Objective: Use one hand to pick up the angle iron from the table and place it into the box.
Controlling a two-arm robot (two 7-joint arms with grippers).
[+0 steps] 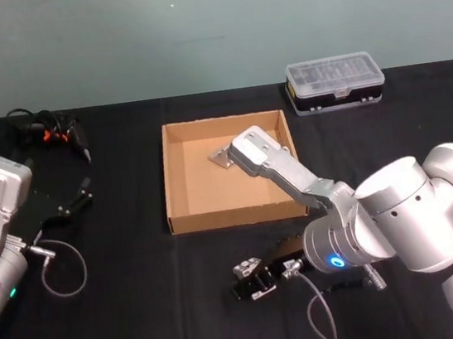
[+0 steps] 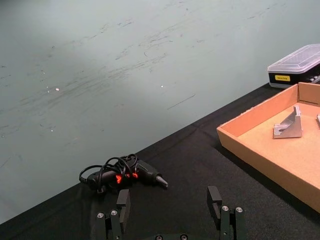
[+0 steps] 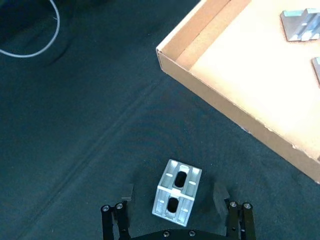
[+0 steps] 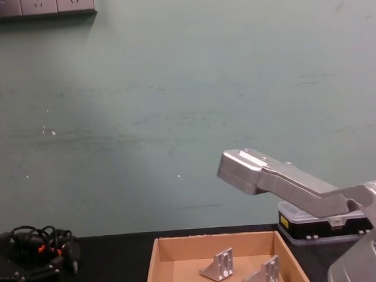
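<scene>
Right gripper (image 1: 255, 281) is located low over the table (image 1: 145, 314), just in front of the near wall of the box (image 1: 233, 216). Its fingers (image 3: 114, 220) are spread apart. An angle iron (image 3: 177, 196) is seen between them, with a gap on each side; neither finger is observed touching it. The iron is on the black surface outside the box, tilted, its slotted face turned up toward the wrist camera.

Two brackets are noted inside the box, side by side and apart: one (image 4: 218, 265) toward the middle, the other (image 4: 263, 272) nearer the right wall. In the head view they are partly covered by the right arm.

Left gripper (image 2: 169, 202) is parked at the left side of the table, fingers apart, nothing held between them. A tool (image 2: 125, 172) with tangled cable is recorded at the far left of the table. A case (image 1: 334, 82) is set behind the far right corner of the box.
</scene>
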